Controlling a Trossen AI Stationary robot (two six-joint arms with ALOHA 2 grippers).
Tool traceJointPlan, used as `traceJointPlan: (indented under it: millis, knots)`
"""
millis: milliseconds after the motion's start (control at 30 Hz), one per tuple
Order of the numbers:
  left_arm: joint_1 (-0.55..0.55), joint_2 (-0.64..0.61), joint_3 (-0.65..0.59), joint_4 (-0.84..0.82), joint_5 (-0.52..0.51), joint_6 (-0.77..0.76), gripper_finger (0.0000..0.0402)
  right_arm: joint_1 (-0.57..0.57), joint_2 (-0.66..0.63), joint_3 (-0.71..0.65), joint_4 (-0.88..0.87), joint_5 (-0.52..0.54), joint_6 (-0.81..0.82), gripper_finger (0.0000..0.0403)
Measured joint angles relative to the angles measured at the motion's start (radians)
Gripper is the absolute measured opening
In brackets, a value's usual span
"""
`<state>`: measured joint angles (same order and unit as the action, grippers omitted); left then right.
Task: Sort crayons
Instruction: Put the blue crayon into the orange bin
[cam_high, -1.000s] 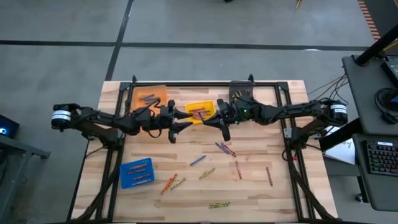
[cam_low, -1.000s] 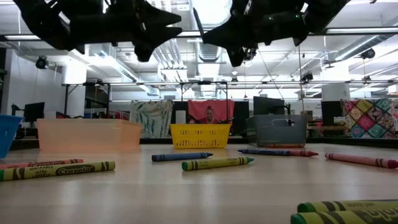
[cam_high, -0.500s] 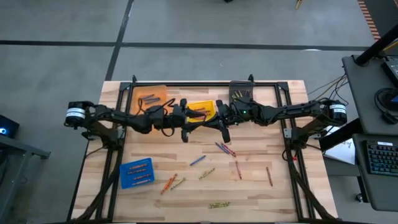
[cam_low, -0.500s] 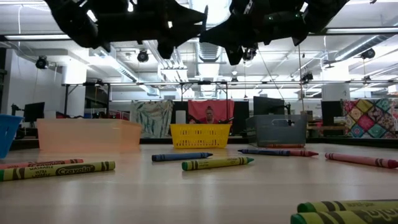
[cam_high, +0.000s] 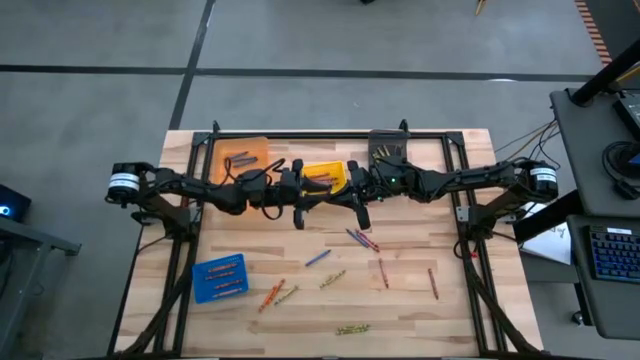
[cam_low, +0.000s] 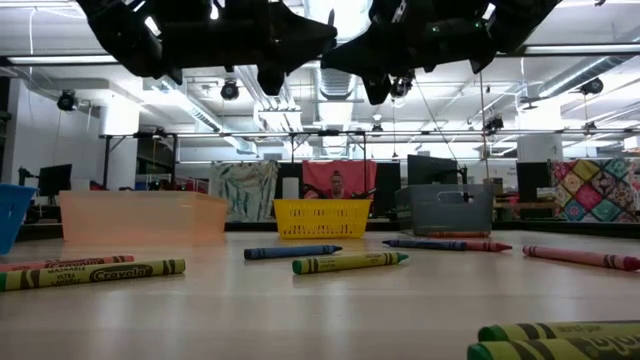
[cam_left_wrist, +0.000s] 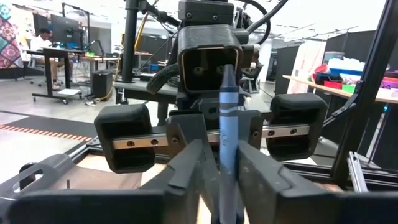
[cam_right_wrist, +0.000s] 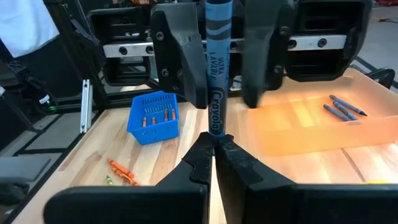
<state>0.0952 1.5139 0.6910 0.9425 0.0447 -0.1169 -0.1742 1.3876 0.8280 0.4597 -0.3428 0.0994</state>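
Midair | right pincer (cam_right_wrist: 214, 140) pinches blue crayon (cam_right_wrist: 216, 74) | left pincer (cam_left_wrist: 219, 155) apparently closing round it — contact unclear

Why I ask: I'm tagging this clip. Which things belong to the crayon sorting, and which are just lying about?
Job: blue crayon, right end effector, left end effector, loose crayons, orange bin, yellow bin, grey bin, blue bin.
Lying about: keyboard, cables.

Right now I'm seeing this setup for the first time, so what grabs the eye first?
Above mid-table, the left gripper and right gripper meet tip to tip around one blue crayon, apparently a handover. Below them, loose crayons lie scattered on the table, with the blue bin near its left front.
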Motion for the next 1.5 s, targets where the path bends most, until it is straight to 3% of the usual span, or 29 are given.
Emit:
traceJointPlan:
  millis: [167,433,667,800,1000,1100,1233,1500]
  knots:
    - [-0.001,0.000,-0.001,0.000,0.003,0.000,0.0011,0.000,0.000,0.000,-0.002,0.003,0.004,0.0009]
    - [-0.001,-0.005,-0.002,-0.004,0.002,-0.001,0.0005,-0.003,-0.005,0.001,-0.010,0.004,0.052,0.0019]
    - [0.001,-0.068,-0.002,-0.147,-0.011,0.002,0.0002,-0.003,-0.024,0.002,-0.027,0.026,0.072,0.0081]
    - [0.025,-0.192,0.000,-0.417,-0.099,0.008,0.0001,-0.003,-0.046,0.036,-0.162,0.132,0.073,0.0114]
    - [0.148,-0.351,0.176,-1.312,-0.343,0.000,0.0001,-0.003,-0.055,0.164,-0.521,0.296,0.071,0.0138]
    - [0.239,-0.338,0.267,-1.655,-0.378,-0.007,0.0001,-0.003,-0.047,0.214,-0.609,0.312,0.057,0.0142]
    - [0.340,-0.290,0.305,-1.832,-0.341,0.022,0.0001,-0.002,-0.047,0.230,-0.626,0.316,0.047,0.0137]
    - [0.458,-0.134,0.304,-1.949,-0.280,0.064,0.0000,-0.002,-0.048,0.212,-0.635,0.316,0.038,0.0134]
